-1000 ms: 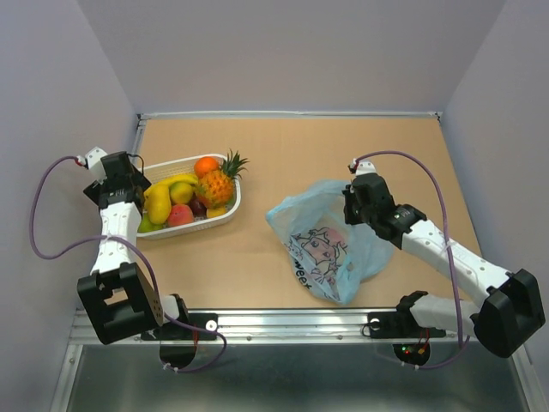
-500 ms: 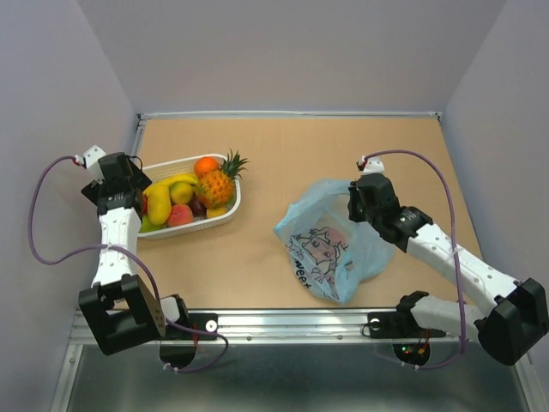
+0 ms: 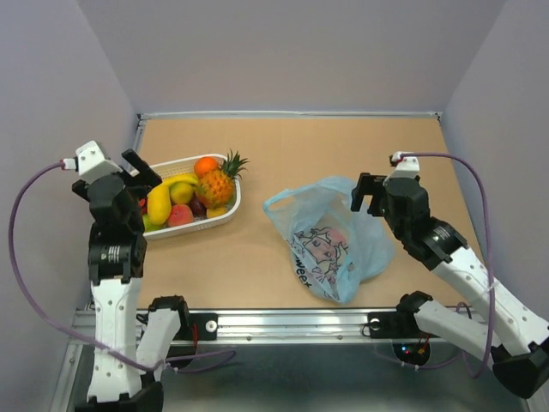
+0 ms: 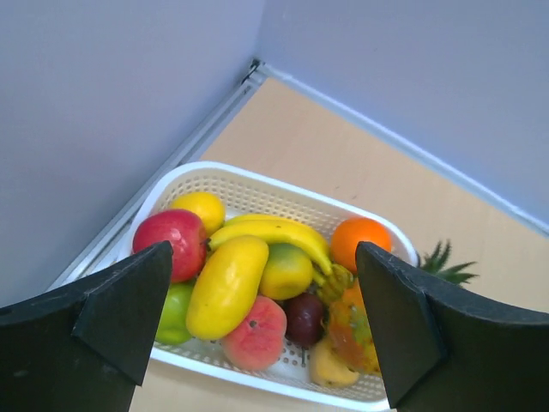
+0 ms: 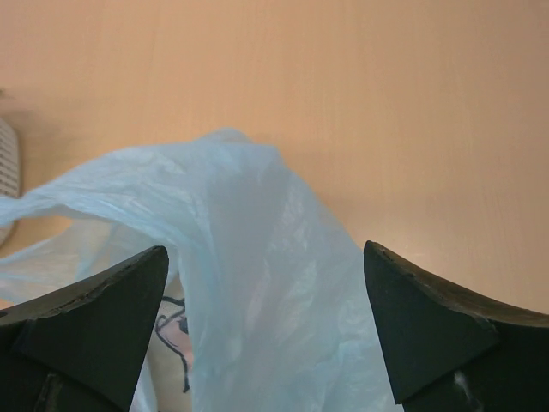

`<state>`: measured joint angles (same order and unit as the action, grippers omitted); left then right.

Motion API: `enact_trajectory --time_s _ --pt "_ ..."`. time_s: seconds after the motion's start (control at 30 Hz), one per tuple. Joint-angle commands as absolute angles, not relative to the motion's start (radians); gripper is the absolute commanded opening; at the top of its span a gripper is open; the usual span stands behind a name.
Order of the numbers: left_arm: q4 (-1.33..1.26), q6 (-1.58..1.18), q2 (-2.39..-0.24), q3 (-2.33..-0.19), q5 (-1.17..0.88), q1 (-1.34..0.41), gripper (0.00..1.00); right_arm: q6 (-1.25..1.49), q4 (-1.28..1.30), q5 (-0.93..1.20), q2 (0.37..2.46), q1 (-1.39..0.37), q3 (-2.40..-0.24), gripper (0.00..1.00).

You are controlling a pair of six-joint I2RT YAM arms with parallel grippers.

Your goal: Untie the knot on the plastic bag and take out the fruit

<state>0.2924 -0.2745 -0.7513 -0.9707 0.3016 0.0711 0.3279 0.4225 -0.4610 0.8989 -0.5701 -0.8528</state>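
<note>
The light-blue plastic bag (image 3: 330, 249) lies right of centre on the table, print up, its top edge loose and raised. No knot shows. A pinkish shape shows through the film; I cannot tell what it is. My right gripper (image 3: 367, 196) hangs open just above the bag's right top edge, and the bag film (image 5: 257, 283) lies below and beyond the spread fingers without touching them. My left gripper (image 3: 140, 174) is open and empty above the basket's left end. The fruit there includes a mango (image 4: 225, 287), apple (image 4: 171, 240), peach (image 4: 255, 332), orange (image 4: 360, 240) and pineapple (image 3: 219, 183).
The white slotted basket (image 3: 193, 225) stands at the left, close to the left wall and its metal rail (image 4: 214, 120). It also holds bananas (image 4: 274, 232), a lemon (image 4: 202, 206) and a dark plum (image 4: 304, 318). Bare brown tabletop (image 3: 343, 146) lies behind the bag.
My right gripper has opened, let go of the bag's top and drawn back up and to the right. The bag's top has spread leftward. My left arm has risen higher over the basket.
</note>
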Motion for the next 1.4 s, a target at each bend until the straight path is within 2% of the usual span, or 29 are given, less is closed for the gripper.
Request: enact_trajectory --time_s 0.0,0.3,0.5,0.7,0.9,1.37 --pt "0.428 -0.216 -0.611 -1.126 0.291 0.064 0.99 0.299 0.413 -0.459 0.764 -0.574 -0.959 1.0" --pt "0.584 -0.187 -0.31 -1.295 0.262 0.051 0.99 0.229 0.414 -0.515 0.448 -0.574 -0.963 1.0" --pt "0.653 -0.239 -0.137 -1.218 0.529 -0.032 0.99 0.199 0.414 -0.551 0.276 -0.574 -0.891 1.0" --pt "0.643 -0.253 -0.002 -1.125 0.594 -0.095 0.99 0.178 0.414 -0.574 0.105 -0.574 -0.81 1.0" --pt "0.601 -0.253 0.118 -1.121 0.62 -0.097 0.99 0.17 0.414 -0.597 0.031 -0.574 -0.756 1.0" --pt "0.532 -0.285 0.195 -1.092 0.776 -0.1 0.99 0.153 0.405 -0.623 0.005 -0.574 -0.637 1.0"
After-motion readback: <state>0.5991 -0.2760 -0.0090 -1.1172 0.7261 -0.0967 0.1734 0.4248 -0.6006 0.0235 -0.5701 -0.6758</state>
